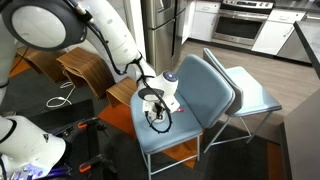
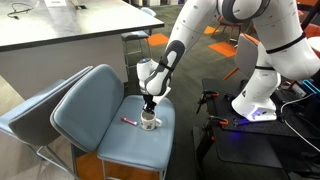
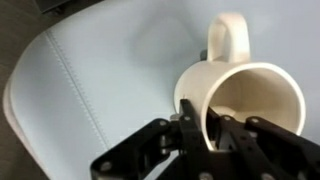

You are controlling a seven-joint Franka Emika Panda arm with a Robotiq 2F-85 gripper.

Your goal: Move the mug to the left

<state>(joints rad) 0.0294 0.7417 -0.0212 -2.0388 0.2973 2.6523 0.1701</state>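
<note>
Closest first, wrist cam: the claw comes in from 6 o'clock and, afaict, it's pinched narrow on the near wall of the mug, w/ one finger outside the rim and one inside. The mug sits upright at approx 3 o'clock of that frame, its handle sticking out at 12 o'clock. Under it we see the pale blue seat w/ a stitched seam.

In an exterior view the mug stands toward the 1 o'clock part of the seat, claw right on top of it. A pink-red pen lies near the mug at its 9 o'clock, not touching.

Further back: a 2nd chair tucked behind the 1st, then a grey table at 11 o'clock.
</note>
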